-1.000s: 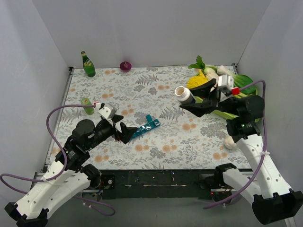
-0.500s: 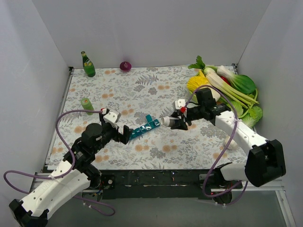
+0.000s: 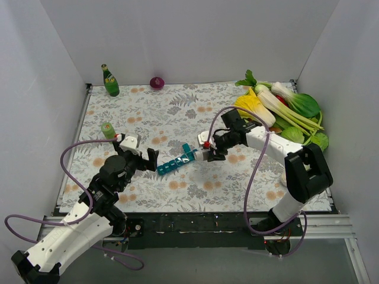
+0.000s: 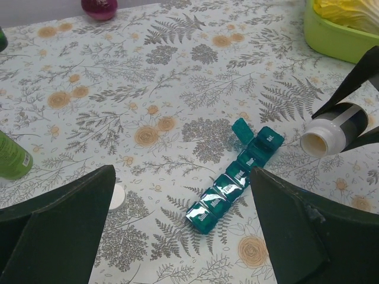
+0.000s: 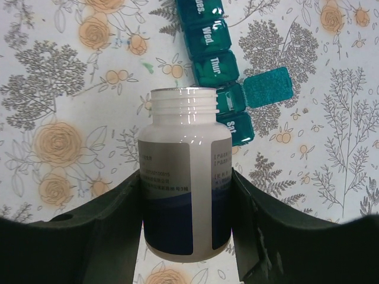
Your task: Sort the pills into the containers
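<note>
Floral cloth [image 3: 177, 112] from above: the strip [image 3: 176, 161] lies diagonally between the arms, with the left gripper [image 3: 151, 160] spread empty at its near end and the right gripper [image 3: 208, 152] clamping a bottle [image 3: 203, 155] at its far end. Left wrist: the strip [image 4: 234, 180] slants away up-right toward the bottle [image 4: 331, 127]. Right wrist: the uncapped mouth sits just beside the open compartment [image 5: 230, 99].

One teal organiser strip [image 4: 234, 180] is lying flat, showing seven compartments [image 5: 216, 69] (six lidded, one flipped open). One white pill bottle [image 5: 185, 195] and one small white disc [image 4: 116, 196] are showing too. One green glass bottle [image 3: 110, 81], one green can [image 3: 108, 130] and one purple round thing [image 3: 157, 82] are sitting elsewhere. Two grippers are appearing: left gripper [image 3: 149, 160], right gripper [image 3: 208, 152].
</note>
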